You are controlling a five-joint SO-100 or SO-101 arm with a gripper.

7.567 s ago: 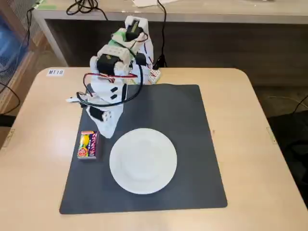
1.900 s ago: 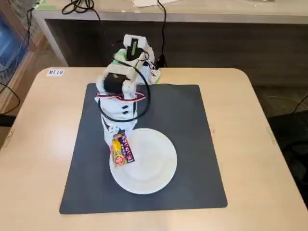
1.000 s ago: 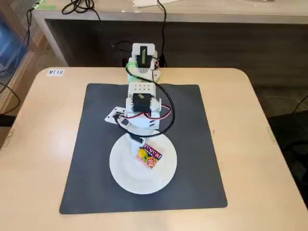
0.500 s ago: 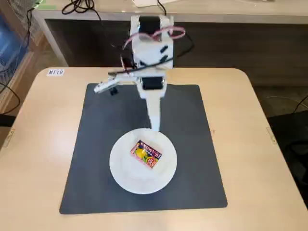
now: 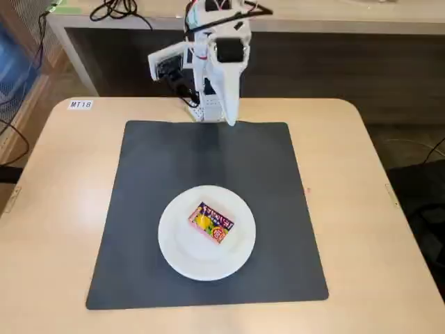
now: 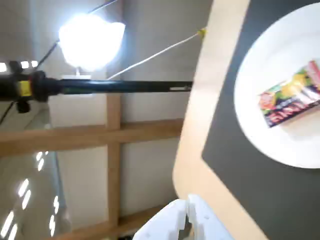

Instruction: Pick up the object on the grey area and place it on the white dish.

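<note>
Jaws appear nearly closed and empty in the wrist view, though little of them is shown. They are raised at the far edge of the mat [image 5: 208,209]. Resting on the dish [image 5: 206,232] is the box [image 5: 211,222], so placing seems done; only parking the arm [image 5: 219,56] is judged left.

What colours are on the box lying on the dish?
Red and purple with a yellow picture, clearest in the fixed view.

One box [image 5: 211,223], one white plate [image 5: 182,256], one grey mat [image 5: 264,167], one arm [image 5: 215,49]
</note>
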